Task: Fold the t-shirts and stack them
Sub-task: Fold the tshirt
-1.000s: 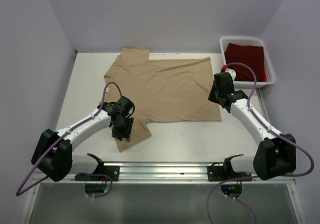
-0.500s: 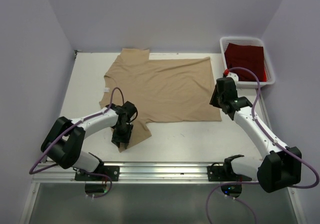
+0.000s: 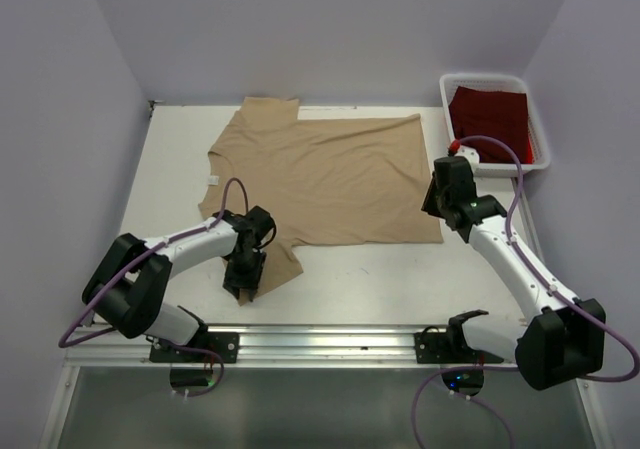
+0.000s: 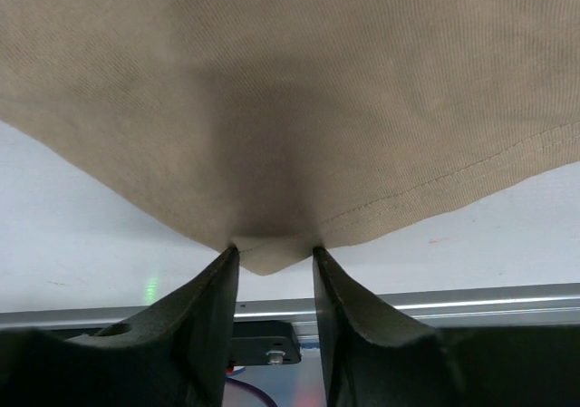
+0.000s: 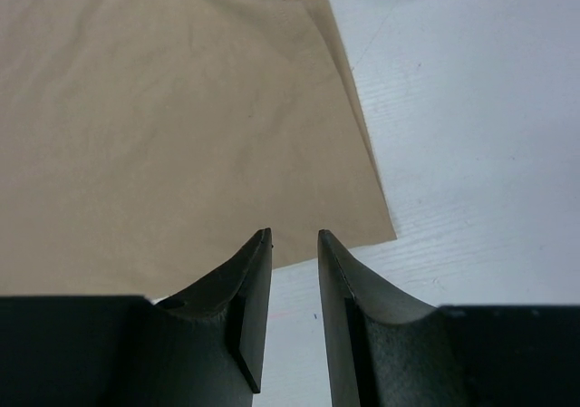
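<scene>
The tan shirt has the corner of its near sleeve lying loose between the two fingers of my left pincer. That pincer stands narrow, with the cloth lying flat in the gap. From there the hem runs up and away to either side, and bare white table shows under it.

My right pincer holds nothing. Its two fingers stand a narrow slit apart, well above the table, with the shirt's near right corner below the tips.

From above, the tan shirt lies spread flat across the middle of the table, neck to the left and hem to the right. I count two shirts. The second, a red shirt, lies in the one white bin at the far right corner, well apart from the tan one.
</scene>
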You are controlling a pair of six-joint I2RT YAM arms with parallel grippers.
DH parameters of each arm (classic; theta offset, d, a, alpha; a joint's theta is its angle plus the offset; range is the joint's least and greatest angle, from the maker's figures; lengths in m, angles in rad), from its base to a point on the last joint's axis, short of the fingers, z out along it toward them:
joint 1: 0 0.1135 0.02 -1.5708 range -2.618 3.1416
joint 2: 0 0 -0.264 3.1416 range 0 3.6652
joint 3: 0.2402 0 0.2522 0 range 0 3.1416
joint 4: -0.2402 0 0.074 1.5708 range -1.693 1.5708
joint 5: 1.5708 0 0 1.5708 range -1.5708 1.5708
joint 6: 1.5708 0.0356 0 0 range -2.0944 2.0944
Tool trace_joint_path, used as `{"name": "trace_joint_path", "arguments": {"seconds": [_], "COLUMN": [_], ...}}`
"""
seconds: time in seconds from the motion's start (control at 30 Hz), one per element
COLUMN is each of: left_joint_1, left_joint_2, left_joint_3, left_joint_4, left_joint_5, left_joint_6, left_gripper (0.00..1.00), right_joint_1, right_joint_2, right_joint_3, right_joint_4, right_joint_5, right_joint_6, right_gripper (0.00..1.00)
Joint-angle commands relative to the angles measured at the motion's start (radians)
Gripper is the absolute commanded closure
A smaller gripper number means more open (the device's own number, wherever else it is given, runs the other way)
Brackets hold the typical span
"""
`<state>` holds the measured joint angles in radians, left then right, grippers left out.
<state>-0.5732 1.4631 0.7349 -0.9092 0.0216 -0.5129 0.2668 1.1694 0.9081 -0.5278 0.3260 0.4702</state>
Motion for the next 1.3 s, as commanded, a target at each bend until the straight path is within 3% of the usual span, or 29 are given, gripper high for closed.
{"name": "trace_joint_path", "arguments": {"seconds": [0.0, 0.33, 0.37, 0.4, 0.63, 0.83, 1.27], "left_joint_1": [-0.011, -0.014, -0.014, -0.014, -0.016, -0.016, -0.014], "left_joint_2": [0.014, 0.006, 0.005, 0.003, -0.121, -0.178, -0.181], "left_joint_3": [0.006, 0.003, 0.003, 0.003, 0.076, 0.219, 0.222], "left_joint_4": [0.000, 0.004, 0.004, 0.004, -0.013, -0.091, -0.085], "left_joint_5": [0.006, 0.006, 0.006, 0.005, 0.008, -0.087, -0.101], "left_joint_6": [-0.007, -0.006, -0.007, -0.007, -0.029, -0.033, -0.021], "left_gripper": [0.60, 0.87, 0.97, 1.00, 1.00, 1.00, 1.00], "right_joint_1": [0.003, 0.002, 0.002, 0.002, -0.001, -0.005, -0.047], "right_joint_2": [-0.036, -0.071, -0.070, -0.065, 0.099, 0.197, 0.147], "right_joint_3": [-0.017, -0.048, -0.049, -0.054, -0.092, -0.173, -0.161], "right_joint_4": [-0.018, -0.035, -0.035, -0.034, -0.110, -0.080, -0.046], "right_joint_5": [0.041, 0.065, 0.070, 0.074, 0.142, 0.154, 0.174], "right_joint_6": [0.019, 0.044, 0.044, 0.045, 0.165, 0.289, 0.278], "right_gripper": [0.70, 0.76, 0.76, 0.76, 0.76, 0.65, 0.59]}}
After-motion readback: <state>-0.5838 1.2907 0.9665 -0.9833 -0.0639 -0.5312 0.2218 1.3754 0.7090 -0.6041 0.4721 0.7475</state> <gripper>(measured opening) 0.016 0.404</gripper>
